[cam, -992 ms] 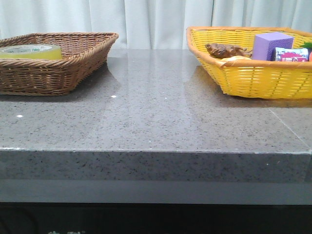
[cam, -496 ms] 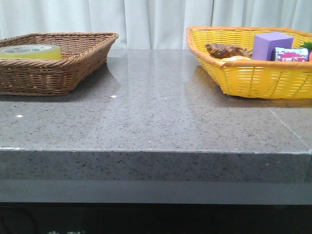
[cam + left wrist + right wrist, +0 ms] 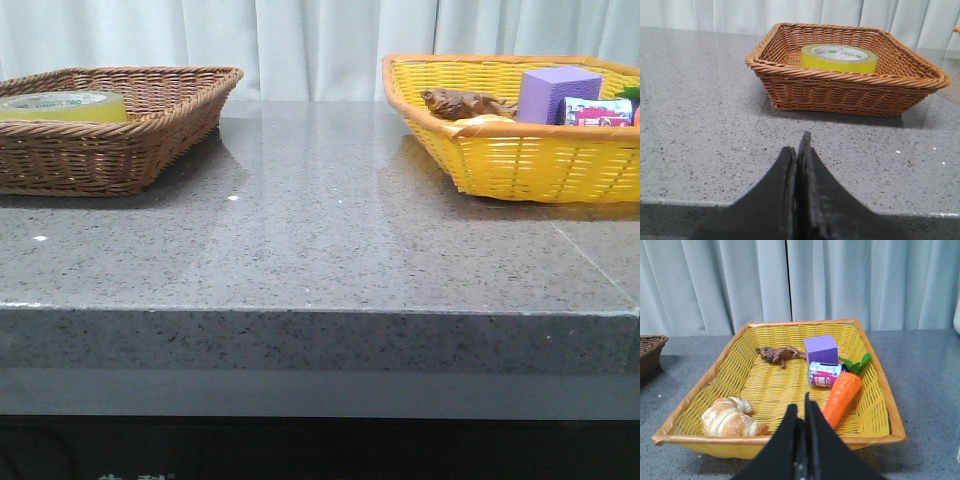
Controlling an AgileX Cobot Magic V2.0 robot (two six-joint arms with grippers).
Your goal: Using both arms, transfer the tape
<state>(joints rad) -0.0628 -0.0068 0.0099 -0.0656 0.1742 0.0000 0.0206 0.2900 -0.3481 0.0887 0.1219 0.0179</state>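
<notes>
Tape point(image 3: 839, 57) in brown basket point(image 3: 790, 87), well beyond left gripper point(image 3: 798, 150) | both grippers closed, empty

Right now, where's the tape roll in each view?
Front view: tape roll at the far left, inside the brown basket, mostly visible above its rim.
Left wrist view: tape roll lying flat in the brown basket, beyond the shut claw.
Right wrist view: not in it; only a corner of the brown basket shows.
Shared landmark: the brown basket.
</notes>
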